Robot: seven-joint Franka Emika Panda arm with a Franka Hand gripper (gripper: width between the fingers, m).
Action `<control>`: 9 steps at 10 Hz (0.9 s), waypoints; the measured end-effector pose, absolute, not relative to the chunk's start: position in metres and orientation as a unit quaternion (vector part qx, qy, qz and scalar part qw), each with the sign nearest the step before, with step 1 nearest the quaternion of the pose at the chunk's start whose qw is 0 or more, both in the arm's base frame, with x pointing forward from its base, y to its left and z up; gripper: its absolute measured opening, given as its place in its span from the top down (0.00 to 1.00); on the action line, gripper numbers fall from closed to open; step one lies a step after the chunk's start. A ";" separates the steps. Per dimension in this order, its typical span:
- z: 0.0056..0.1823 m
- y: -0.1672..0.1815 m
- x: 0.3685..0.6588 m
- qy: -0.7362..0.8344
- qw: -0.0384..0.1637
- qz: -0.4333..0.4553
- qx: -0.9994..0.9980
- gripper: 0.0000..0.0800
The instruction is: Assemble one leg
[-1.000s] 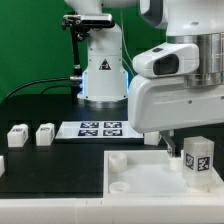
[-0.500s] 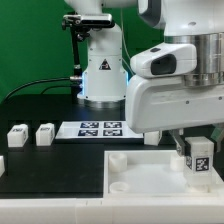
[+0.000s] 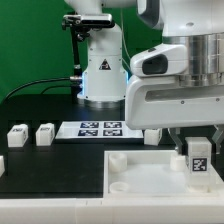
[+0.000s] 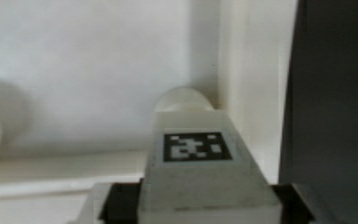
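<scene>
On the exterior view's left, two small tagged blocks (image 3: 17,135) sit side by side on the black table (image 3: 50,170). Further right lies the marker board (image 3: 100,128), with the white panel (image 3: 145,170) nearer the front. At the right, the gripper (image 3: 197,144) pinches the leg (image 3: 198,162) between its jaws, upright over the panel's right part.
</scene>
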State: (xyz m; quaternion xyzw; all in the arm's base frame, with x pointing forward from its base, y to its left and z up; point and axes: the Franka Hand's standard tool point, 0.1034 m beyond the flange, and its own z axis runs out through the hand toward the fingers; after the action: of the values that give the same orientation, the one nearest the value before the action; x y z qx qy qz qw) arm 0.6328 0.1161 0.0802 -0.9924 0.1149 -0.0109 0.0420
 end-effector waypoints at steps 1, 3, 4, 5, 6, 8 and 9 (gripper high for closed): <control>0.080 0.116 0.633 0.190 0.045 -0.007 -0.981 0.63; 0.079 0.115 0.633 0.312 0.055 0.003 -0.948 0.63; 0.079 0.115 0.633 0.365 0.060 0.008 -0.929 0.63; 0.079 0.115 0.633 0.418 0.062 0.012 -0.906 0.63; 0.079 0.115 0.633 0.449 0.063 0.015 -0.891 0.63; 0.079 0.115 0.634 0.476 0.065 0.018 -0.877 0.63; 0.079 0.115 0.634 0.470 0.065 0.017 -0.880 0.63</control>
State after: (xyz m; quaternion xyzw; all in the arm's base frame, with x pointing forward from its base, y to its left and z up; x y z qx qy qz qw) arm 0.6336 0.1153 0.0787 -0.8801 0.4700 0.0172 0.0649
